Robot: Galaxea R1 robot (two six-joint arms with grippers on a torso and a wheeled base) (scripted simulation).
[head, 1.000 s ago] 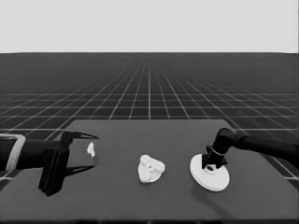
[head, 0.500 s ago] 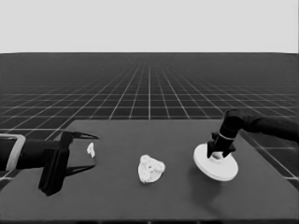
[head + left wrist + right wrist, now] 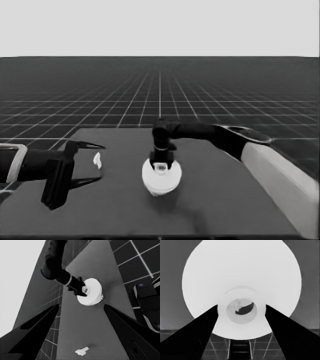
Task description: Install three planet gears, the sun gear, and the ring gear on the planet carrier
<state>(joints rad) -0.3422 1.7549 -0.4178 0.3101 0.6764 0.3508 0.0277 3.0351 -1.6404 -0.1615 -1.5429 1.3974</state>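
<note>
I judged that I was at the last step: putting the larger round part (image 3: 160, 176), the ring gear, on top of the smaller one with its gears. My right gripper (image 3: 161, 161) was over the middle of the table (image 3: 225, 200), fingers pointing down, and it held the larger round part at the raised collar around its centre hole. In the right wrist view my two fingers (image 3: 197, 332) stood on both sides of this collar, close against it, so the grip was wide and it was holding the part.

The part was at the centre of the table, near the front. A little white showed below its edge, which I took for the gears or the smaller round part under it, but I could not see them clearly. I could not tell if the part was already seated or just above.

For the next move, I thought the part should go down straight and level, perhaps with a small turn so the teeth could meet, and only then should the fingers let go.

The part looked white, round and thick, with a small hole where something pale showed inside.

My left gripper (image 3: 85, 162) waited with its fingers wide apart over the left end of the table, and the thin white piece (image 3: 97, 160) lay between them, not held.
</note>
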